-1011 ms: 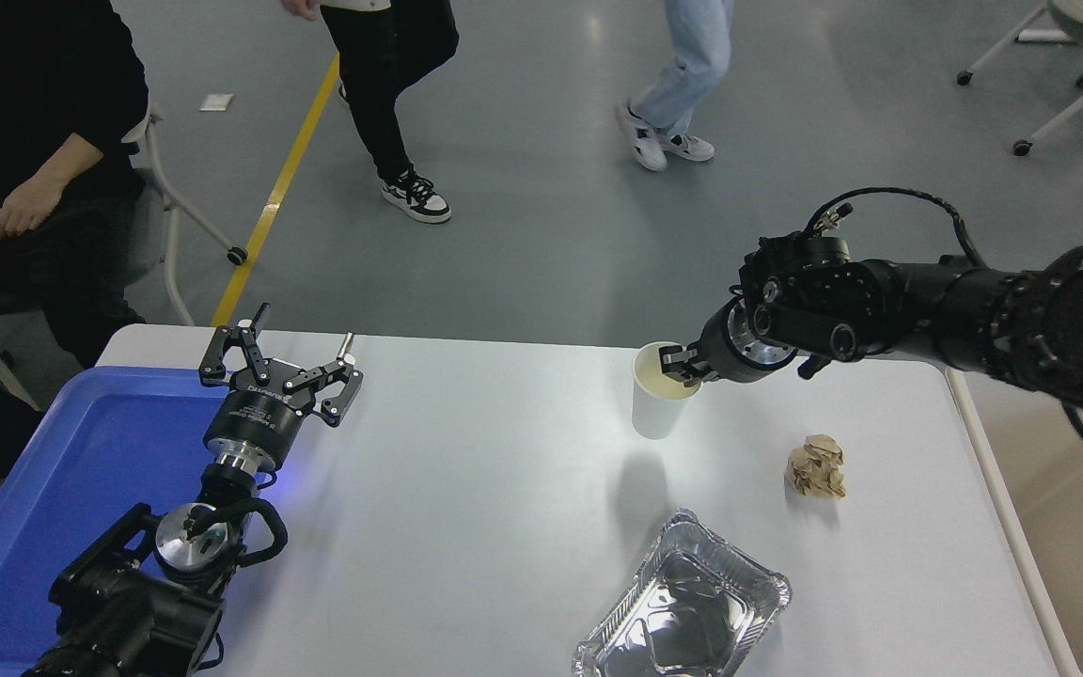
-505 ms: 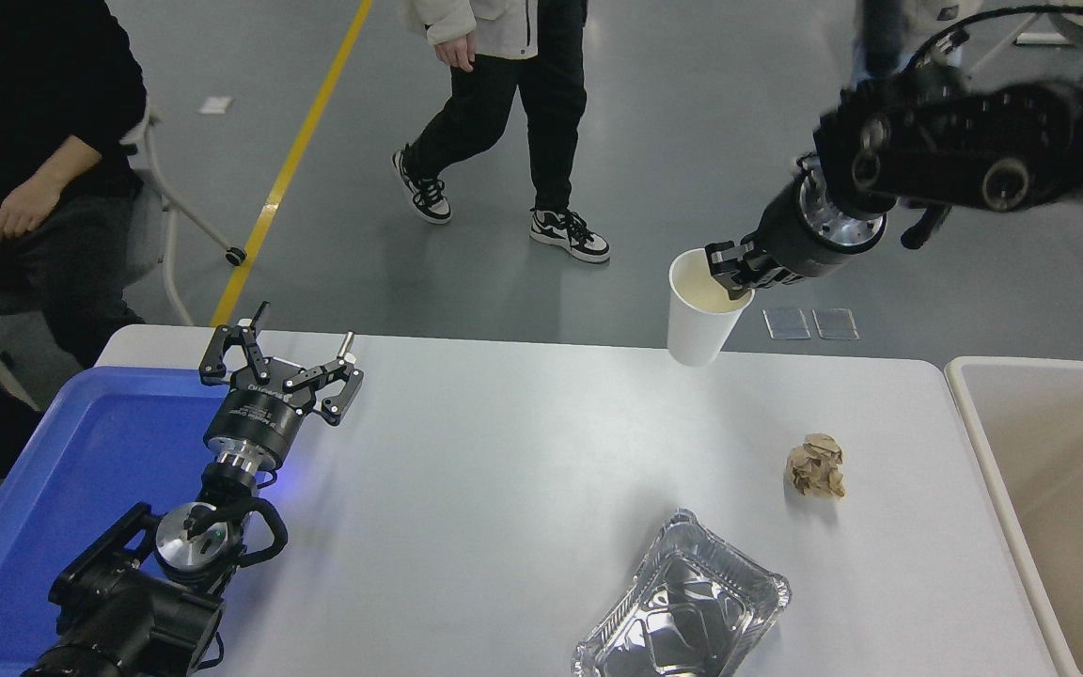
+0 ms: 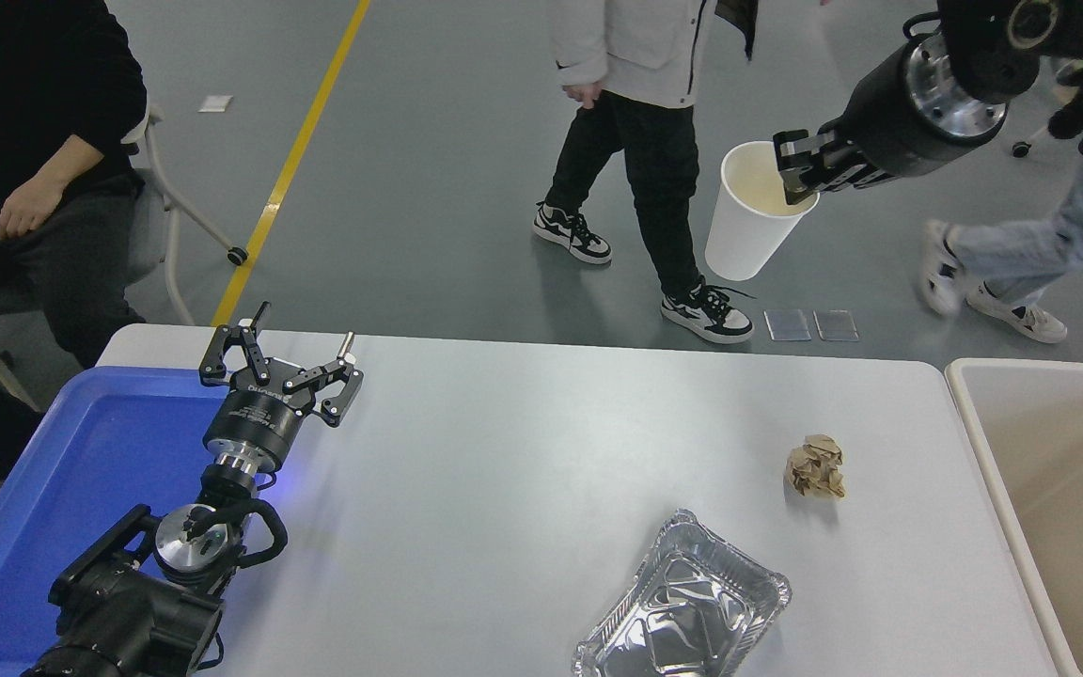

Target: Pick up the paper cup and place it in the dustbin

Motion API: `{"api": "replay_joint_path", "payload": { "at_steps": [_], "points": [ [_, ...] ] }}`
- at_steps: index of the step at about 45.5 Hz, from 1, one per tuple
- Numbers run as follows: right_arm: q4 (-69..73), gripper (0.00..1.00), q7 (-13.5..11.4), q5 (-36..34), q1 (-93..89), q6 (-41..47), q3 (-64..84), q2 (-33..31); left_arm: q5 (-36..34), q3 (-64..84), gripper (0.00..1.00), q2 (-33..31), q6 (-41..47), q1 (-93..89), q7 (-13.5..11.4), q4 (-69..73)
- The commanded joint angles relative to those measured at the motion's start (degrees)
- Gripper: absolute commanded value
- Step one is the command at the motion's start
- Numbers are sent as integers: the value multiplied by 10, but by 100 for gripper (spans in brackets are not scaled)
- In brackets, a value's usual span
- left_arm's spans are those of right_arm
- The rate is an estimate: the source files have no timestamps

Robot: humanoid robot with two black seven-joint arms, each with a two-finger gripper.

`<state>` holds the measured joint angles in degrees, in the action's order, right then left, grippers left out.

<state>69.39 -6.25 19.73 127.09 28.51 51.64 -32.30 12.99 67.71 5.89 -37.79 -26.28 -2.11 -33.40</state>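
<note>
A: Entry, right arm. The right claw (image 3: 797, 172) is up at about one o'clock, high off the surface (image 3: 504, 451). State?

B: Clamped on the paper cup (image 3: 750, 214). One finger goes inside the rim, the other sits on the outer wall. Cup hangs tilted, mouth toward the claw, pale cream inside showing. Nothing under it but floor beyond the far edge.

A: Dustbin?

B: The dustbin (image 3: 974, 414) is at three o'clock, hard against the right end of the surface, beige, thick rounded rim, partly cut off by the edge of view. Cup is well apart from it, up and to the left.

A: Left arm?

B: Parked at seven o'clock. The left claw (image 3: 280, 369) is spread open, holding nothing, over the far-right corner of the blue tray (image 3: 81, 470).

A: Other items on the surface?

B: Crumpled brown paper ball (image 3: 816, 466) at about four o'clock, and a foil tray (image 3: 682, 606) at five o'clock near the front edge. Apart from each other.

A: People?

B: One seated at ten o'clock in dark clothes (image 3: 34, 122); two walking past at the far side, one (image 3: 645, 141) just left of the cup.
</note>
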Motion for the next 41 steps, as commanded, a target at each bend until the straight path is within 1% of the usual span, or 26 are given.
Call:
{"api": "replay_joint_path", "payload": {
  "at_steps": [1,6,15,18,23,31,37,41],
  "points": [
    [-13,0,-5,3,-25,-95,0,-105,0,0,99,0,0,0,0,0],
    [-48,0,-5,0,-62,-171,-9,-149,0,1,99,0,0,0,0,0],
    [-126,0,-5,-5,-173,-257,-84,-222,0,1,99,0,0,0,0,0],
    [-165,0,-4,-7,-224,-275,-123,-244,0,1,99,0,1,0,0,0],
    [-228,0,-4,-9,-329,-280,-229,-253,0,0,99,0,0,0,0,0],
    [-354,0,-4,-9,-510,-282,-398,-234,0,1,99,0,0,0,0,0],
    [-456,0,-4,-13,-599,-280,-484,-178,0,1,99,0,1,0,0,0],
    [-519,0,-6,-53,-648,-286,-538,-140,-1,1,99,0,0,0,0,0]
  ]
}}
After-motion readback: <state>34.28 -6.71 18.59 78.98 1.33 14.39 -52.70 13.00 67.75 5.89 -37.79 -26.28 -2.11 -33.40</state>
